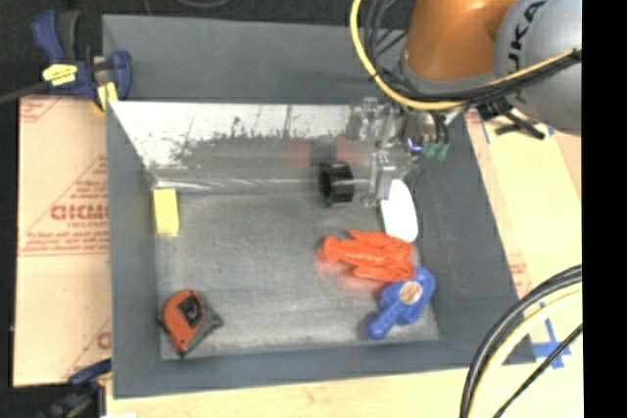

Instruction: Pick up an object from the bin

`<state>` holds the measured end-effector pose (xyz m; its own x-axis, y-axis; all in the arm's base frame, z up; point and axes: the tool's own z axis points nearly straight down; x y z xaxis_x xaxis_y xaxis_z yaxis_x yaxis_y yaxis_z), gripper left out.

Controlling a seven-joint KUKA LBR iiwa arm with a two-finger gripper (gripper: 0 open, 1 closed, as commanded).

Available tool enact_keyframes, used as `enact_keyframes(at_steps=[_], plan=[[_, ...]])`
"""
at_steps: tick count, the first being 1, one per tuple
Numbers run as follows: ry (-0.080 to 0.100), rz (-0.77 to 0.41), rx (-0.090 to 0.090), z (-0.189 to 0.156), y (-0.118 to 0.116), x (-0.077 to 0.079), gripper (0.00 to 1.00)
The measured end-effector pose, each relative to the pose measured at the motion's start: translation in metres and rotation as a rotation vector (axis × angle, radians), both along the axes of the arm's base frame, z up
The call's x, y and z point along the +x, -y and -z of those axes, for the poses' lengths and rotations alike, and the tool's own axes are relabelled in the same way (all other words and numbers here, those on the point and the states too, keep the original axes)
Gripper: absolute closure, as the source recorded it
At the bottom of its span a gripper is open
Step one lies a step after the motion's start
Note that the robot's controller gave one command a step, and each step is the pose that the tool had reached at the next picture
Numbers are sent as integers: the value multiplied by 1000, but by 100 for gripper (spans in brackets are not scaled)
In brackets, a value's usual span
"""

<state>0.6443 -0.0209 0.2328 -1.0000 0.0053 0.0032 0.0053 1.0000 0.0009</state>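
- Camera view: the grey metal bin is seen from above, with the arm reaching in from the right.
- An orange cover is carried on the wrist, and a yellow cable is looped around it.
- The tool is lowered into the far right part of the bin, close to the far wall.
- Whether the tool is spread or pressed together cannot be told, and nothing can be made out as pinched in it.
- A small black cylinder is found just beside the tool, on its left, lying on the bin floor near the far wall. Whether the two touch cannot be told.
- A white oval piece is seen just below the tool, towards the right wall, partly overlapped by the tool's lower end.
- An orange-red plastic thing with several prongs is laid nearer the front, below the white oval piece and apart from the tool.
- A blue clip is placed against the orange-red thing, in the front right corner.
- A yellow block is set by the left wall, well apart from the tool.
- An orange and black tape measure is left in the front left corner, also well apart from the tool.
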Motion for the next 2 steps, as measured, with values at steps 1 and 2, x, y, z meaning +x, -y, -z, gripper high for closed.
enact_keyframes(at_steps=[1,2], plan=[[9,0,0,-5,0,1,0],[11,36,0,68,28,-26,0]])
